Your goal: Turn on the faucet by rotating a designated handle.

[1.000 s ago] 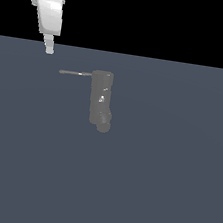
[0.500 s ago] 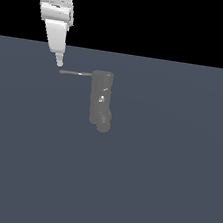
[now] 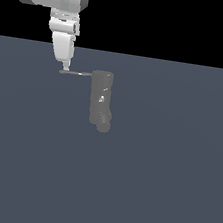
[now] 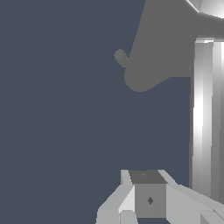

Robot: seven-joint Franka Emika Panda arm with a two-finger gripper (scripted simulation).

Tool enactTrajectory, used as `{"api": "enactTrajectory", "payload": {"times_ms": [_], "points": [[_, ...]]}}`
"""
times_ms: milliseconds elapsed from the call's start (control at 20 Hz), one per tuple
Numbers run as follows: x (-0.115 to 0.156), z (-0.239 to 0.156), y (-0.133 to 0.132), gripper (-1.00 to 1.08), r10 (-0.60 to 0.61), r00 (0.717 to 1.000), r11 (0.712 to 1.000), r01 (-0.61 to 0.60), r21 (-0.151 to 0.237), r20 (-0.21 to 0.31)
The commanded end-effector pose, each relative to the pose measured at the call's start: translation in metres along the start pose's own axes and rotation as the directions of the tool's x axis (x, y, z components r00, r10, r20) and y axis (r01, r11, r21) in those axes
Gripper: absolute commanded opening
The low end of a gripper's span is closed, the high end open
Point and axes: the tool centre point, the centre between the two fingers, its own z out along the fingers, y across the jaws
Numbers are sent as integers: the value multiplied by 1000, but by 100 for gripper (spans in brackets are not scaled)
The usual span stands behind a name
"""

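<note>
Now the gripper (image 3: 65,67) right at the handle (image 3: 77,73) tip beside the faucet (image 3: 100,99), jaws' state unreadable.

Tool (image 3: 65,67) at handle (image 3: 76,73) tip

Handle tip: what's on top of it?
The gripper sits right above the handle tip, far from the faucet body. Contact can't be confirmed; nothing else there.
</note>
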Motion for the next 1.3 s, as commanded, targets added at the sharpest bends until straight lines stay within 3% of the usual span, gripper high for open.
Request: {"api": "enactTrajectory", "payload": {"times_ms": [0, 400, 1250], "points": [[2, 2, -5, -100, 16, 1000, 1000, -16, 1, 0], [4, 4, -7, -100, 23, 1000, 1000, -23, 0, 0], [4, 4, 36, -100, 23, 1000, 1000, -23, 0, 0]]}}
